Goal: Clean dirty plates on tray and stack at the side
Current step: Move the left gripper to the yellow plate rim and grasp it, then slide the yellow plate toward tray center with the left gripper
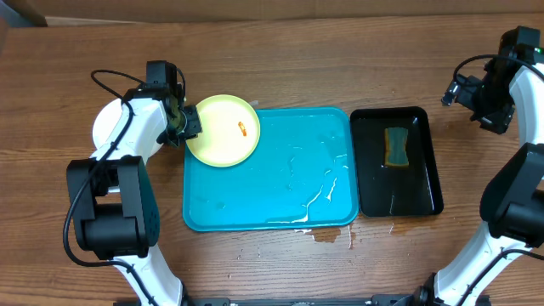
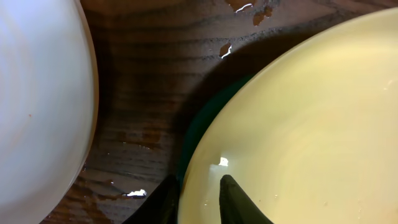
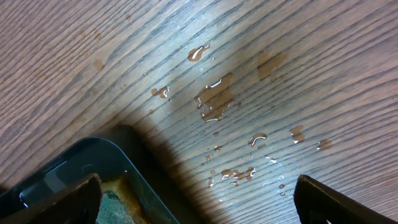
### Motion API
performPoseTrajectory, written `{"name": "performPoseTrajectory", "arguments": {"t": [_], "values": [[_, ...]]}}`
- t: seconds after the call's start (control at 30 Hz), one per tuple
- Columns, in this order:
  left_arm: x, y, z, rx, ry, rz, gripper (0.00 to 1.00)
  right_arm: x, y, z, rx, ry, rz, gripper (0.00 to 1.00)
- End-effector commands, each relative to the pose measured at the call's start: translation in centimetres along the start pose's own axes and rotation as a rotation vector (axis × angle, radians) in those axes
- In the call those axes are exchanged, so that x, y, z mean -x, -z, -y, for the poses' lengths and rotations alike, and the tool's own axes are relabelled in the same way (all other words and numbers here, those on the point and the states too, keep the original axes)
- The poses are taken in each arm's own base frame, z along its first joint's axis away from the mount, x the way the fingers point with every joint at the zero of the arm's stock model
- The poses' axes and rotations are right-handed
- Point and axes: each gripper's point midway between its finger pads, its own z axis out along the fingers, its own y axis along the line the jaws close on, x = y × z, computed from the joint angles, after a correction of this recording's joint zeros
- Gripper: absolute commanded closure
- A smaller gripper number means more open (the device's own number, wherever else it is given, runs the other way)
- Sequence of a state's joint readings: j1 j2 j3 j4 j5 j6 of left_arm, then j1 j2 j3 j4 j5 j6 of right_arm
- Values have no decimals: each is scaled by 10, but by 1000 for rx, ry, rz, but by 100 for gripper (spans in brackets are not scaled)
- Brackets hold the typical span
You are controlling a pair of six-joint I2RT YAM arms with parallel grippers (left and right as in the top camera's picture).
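A pale yellow-green plate [image 1: 223, 130] with a small orange smear lies over the far left corner of the turquoise tray [image 1: 280, 191]. My left gripper [image 1: 185, 123] is closing on the plate's left rim. In the left wrist view the plate [image 2: 298, 124] fills the right side, with one finger above and one below its edge at the gripper [image 2: 198, 193], and a strip of the tray [image 2: 193, 134] shows beneath. A white plate [image 1: 106, 126] rests on the table left of the tray, partly under my left arm, and appears as the white plate [image 2: 37, 106]. My right gripper [image 1: 484, 115] hangs open at the far right.
A glossy black tray [image 1: 425, 170] right of the turquoise one holds a sponge [image 1: 395, 146]. In the right wrist view my open gripper [image 3: 199, 202] hangs over wet wood beside the black tray's corner [image 3: 74, 168]. Water is spilled by the tray's front edge [image 1: 327, 234].
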State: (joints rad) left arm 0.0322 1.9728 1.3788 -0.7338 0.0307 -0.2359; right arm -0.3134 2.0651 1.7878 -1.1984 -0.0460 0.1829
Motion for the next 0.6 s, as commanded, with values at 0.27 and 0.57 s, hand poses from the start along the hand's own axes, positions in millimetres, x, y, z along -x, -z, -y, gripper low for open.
{"name": "performPoseTrajectory", "arguments": {"t": [0.27, 0.57], "values": [[-2, 10, 15, -90, 1, 2, 81, 6, 15, -2, 10, -2, 41, 0], [-8, 10, 22, -103, -9, -19, 83, 6, 15, -2, 10, -2, 41, 0]]}}
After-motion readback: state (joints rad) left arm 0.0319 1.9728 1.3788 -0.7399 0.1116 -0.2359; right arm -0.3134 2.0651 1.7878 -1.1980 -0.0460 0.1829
